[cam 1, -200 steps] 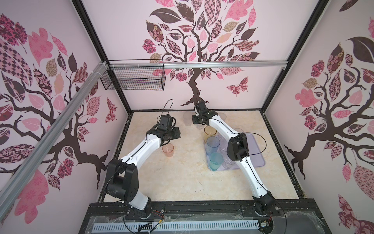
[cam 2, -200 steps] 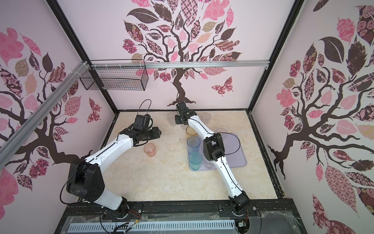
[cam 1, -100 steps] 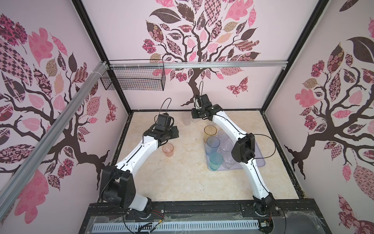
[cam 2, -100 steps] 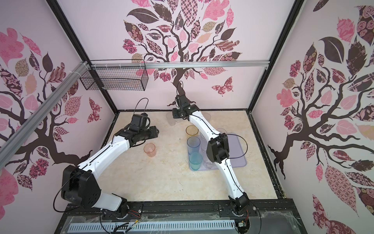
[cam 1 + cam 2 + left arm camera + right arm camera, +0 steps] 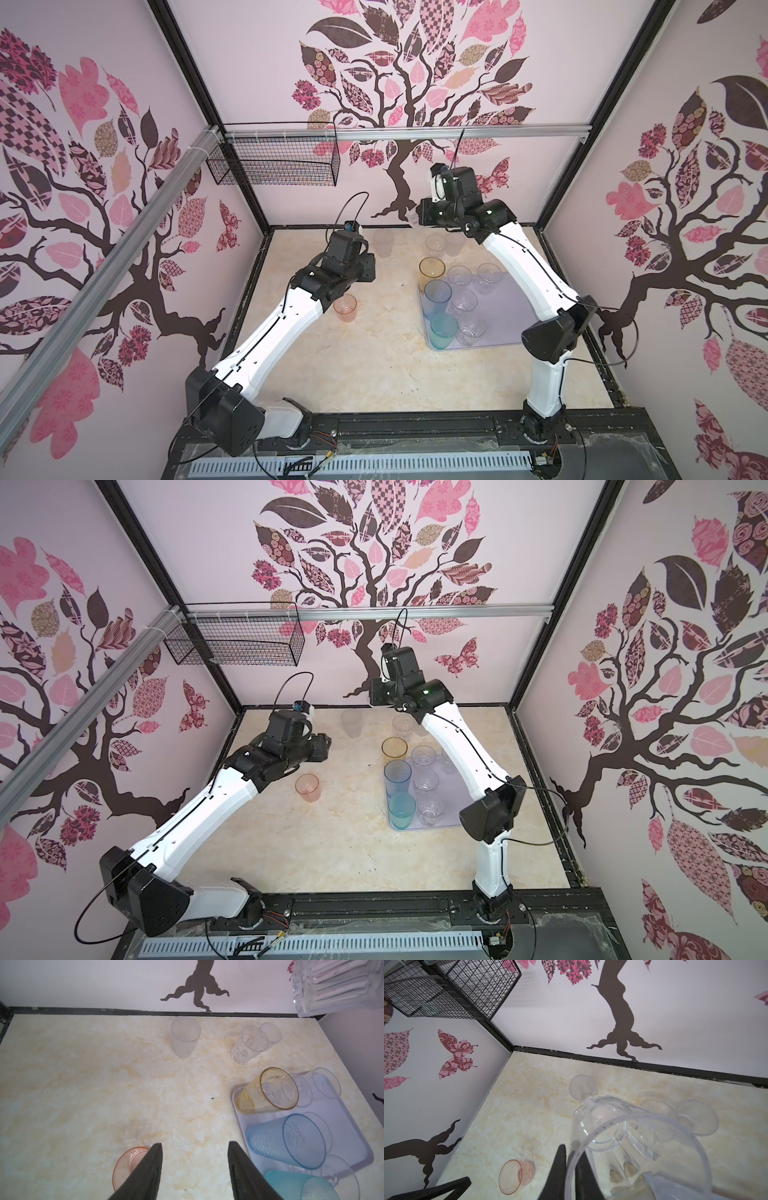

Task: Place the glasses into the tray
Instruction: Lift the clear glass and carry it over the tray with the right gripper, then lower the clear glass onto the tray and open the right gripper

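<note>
Right wrist view: pinches a clear glass (image 5: 633,1136) by its rim in the right gripper (image 5: 570,1150), raised off the table (image 5: 529,1105); with the tray (image 5: 498,320) below, back toward that arm's base. Left wrist view: hovers the left gripper (image 5: 195,1144) spread, holding nothing; pink glass (image 5: 128,1159) just beside one finger.

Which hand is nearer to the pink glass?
Left. The left hand hangs open right beside the pink glass; the right hand is raised far beyond it, gripping a clear glass.
</note>
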`<state>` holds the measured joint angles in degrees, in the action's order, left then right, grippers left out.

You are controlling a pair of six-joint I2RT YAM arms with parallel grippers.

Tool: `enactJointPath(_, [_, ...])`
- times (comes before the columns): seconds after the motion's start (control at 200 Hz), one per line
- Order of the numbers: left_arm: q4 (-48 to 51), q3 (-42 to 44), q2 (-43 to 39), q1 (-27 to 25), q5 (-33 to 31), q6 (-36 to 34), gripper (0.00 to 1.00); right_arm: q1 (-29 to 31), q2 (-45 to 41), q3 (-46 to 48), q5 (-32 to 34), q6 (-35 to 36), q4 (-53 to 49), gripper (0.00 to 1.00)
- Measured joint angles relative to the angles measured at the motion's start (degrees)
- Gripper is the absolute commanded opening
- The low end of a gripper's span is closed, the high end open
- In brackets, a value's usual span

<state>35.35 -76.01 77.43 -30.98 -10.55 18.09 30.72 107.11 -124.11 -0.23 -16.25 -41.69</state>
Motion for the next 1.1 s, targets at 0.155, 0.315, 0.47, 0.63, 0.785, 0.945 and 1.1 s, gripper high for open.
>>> enactJointPath(0.155, [-1.16, 0.0, -0.46, -6.38, -2.51, -2.6, 0.54, -0.61, -11.17, 11.63, 3.69, -0.15, -0.83, 0.09])
enactJointPath(0.315, [-5.7, 0.0, -0.35, -15.72, -3.72, -5.86, 0.54, -5.64, -23.32, 23.39, 5.66, -1.07, -2.14, 0.08])
enactJointPath(0.47, [-10.36, 0.22, 1.03, -22.16, -4.31, -7.91, 0.54, -11.89, -33.31, 34.07, 10.75, -1.99, -5.53, 0.08])
enactJointPath(0.63, [-13.55, 2.75, 2.27, -23.89, -4.26, -9.16, 0.55, -15.96, -37.59, 45.31, 12.63, -2.58, -7.76, 0.07])
enactJointPath(0.785, [-13.46, 5.62, 2.67, -23.87, -5.73, -9.2, 0.55, -18.32, -36.83, 55.15, 12.81, -3.5, -8.22, 0.06])
enactJointPath(0.945, [-13.46, 8.87, 2.67, -23.67, -7.61, -9.31, 0.56, -18.32, -33.07, 59.58, 11.98, -4.55, -5.14, 0.05])
enactJointPath(1.1, [-13.75, 12.66, 2.56, -22.03, -5.79, -8.39, 0.56, -18.27, -28.48, 61.59, 10.97, -5.07, 0.17, 0.05])
